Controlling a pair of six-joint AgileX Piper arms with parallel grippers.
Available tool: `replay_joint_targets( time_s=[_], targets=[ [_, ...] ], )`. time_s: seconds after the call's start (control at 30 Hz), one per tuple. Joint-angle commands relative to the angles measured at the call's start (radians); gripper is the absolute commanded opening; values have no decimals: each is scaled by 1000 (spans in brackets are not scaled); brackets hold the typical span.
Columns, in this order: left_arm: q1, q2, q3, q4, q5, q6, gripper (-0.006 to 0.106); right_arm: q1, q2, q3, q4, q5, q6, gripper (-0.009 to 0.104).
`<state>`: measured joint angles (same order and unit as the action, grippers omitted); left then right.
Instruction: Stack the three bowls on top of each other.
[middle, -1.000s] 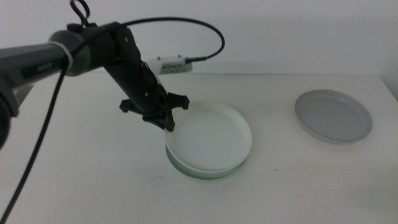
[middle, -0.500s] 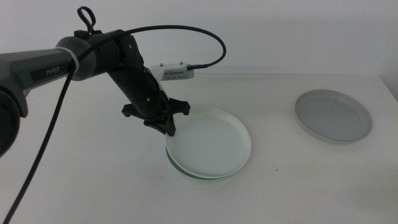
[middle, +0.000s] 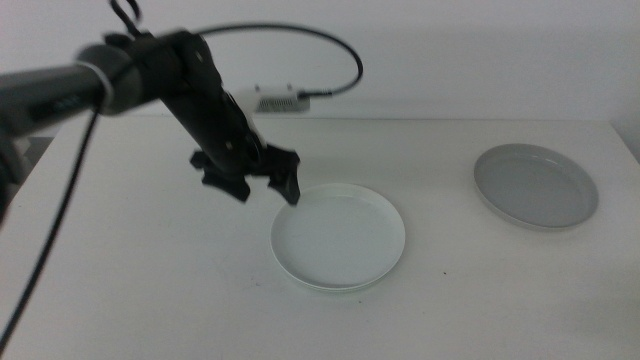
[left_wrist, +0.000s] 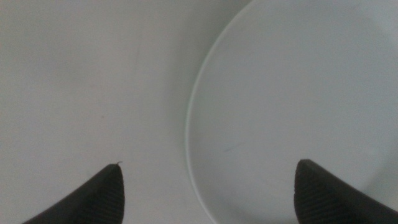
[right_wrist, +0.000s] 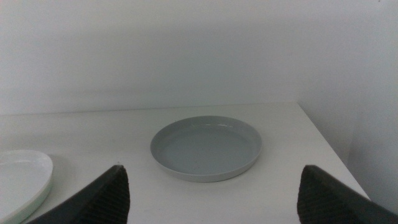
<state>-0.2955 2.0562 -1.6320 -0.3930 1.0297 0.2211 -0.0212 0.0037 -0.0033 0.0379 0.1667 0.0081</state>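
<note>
Left gripper (middle: 262, 184) of mine hangs just above the white tabletop (middle: 130, 280), at the left rim of the white shallow round bowl (middle: 340, 236), its two dark jaws spread wide and holding nothing. In my left wrist view the jaws stand far apart at either side, one over bare table, the other over the white bowl's floor, with the curved rim running between them. My dark left arm (middle: 150, 75) reaches in from the left, a black cable (middle: 300, 38) looping over it toward a small white camera mounted on its wrist.

Moving right, the white bowl sits near the middle of the table, lying flat. A thin pale mint-green edge (middle: 300, 279) shows beneath its near rim, so it appears to rest on the pale mint green bowl, nested closely; little else of that lower bowl can be seen.

Further right, well apart from the stack, the grey shallow round bowl (middle: 536, 186) sits alone and upright near the table's right edge. My right wrist view looks straight at it, and the white bowl's rim shows at the side of that picture. My right gripper (right_wrist: 214, 190) waits short of the grey bowl, jaws parted wide and empty, touching nothing.
</note>
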Motion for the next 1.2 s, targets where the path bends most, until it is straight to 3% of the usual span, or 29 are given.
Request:
replay_joint_targets(
  time_s=[0.0,0.17,0.33,0.4,0.63,0.93,1.17],
  targets=[
    [20,-56,-25,-37,34,51,94,2,-4,3,-6,-5,-8,93],
    [75,-240,-3,-152,64,264,94,2,-4,3,-6,-5,-8,93],
    [136,-540,139,-368,50,541,94,2,-4,3,-6,-5,-8,93],
    [153,-663,203,-410,22,574,94,2,-4,3,-6,-5,-8,93],
    [156,-940,255,-400,11,480,94,2,-4,3,-6,-5,-8,93],
    [156,-978,253,-320,3,449,94,2,-4,3,-6,-5,-8,93],
    [156,-978,253,-319,-25,449,94,2,-4,3,-6,-5,-8,93]
  ],
)
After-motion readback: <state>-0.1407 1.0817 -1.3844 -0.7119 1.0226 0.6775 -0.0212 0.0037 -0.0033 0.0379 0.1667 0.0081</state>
